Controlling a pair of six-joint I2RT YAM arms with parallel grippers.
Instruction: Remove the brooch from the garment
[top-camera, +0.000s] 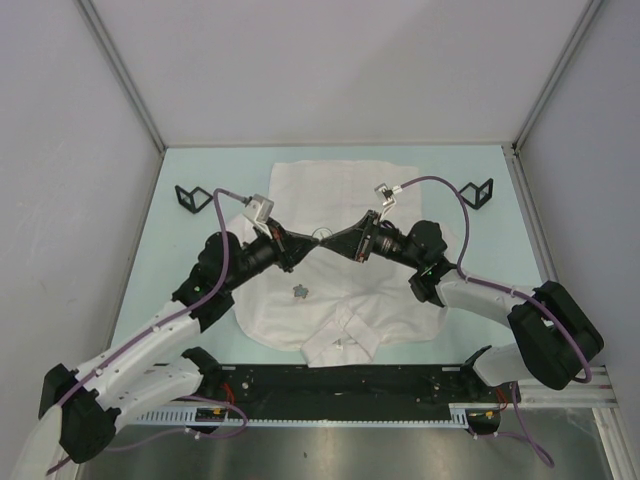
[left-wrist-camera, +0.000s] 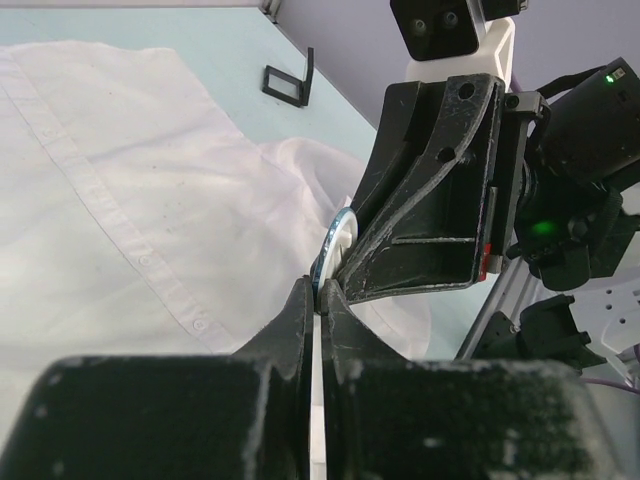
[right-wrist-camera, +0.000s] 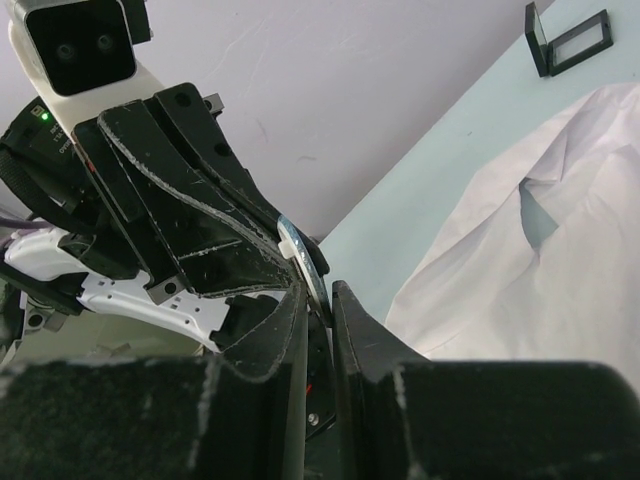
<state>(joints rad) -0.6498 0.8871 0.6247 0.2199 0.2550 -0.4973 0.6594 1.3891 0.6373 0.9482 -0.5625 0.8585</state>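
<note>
Three grey walls (top-camera: 350, 60), teal table (top-camera: 220, 165), white garment (top-camera: 320, 185)

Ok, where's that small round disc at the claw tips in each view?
Top external: small but visible, where left claw meets right claw.
Left wrist: disc, dead centre.
Right wrist: disc, just left of centre.
Shared landmark: white shirt.

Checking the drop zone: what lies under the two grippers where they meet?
The white shirt lies spread beneath the left gripper and right gripper, which pinch a small silvery disc. The fabric directly under their tips is hidden from above.
</note>
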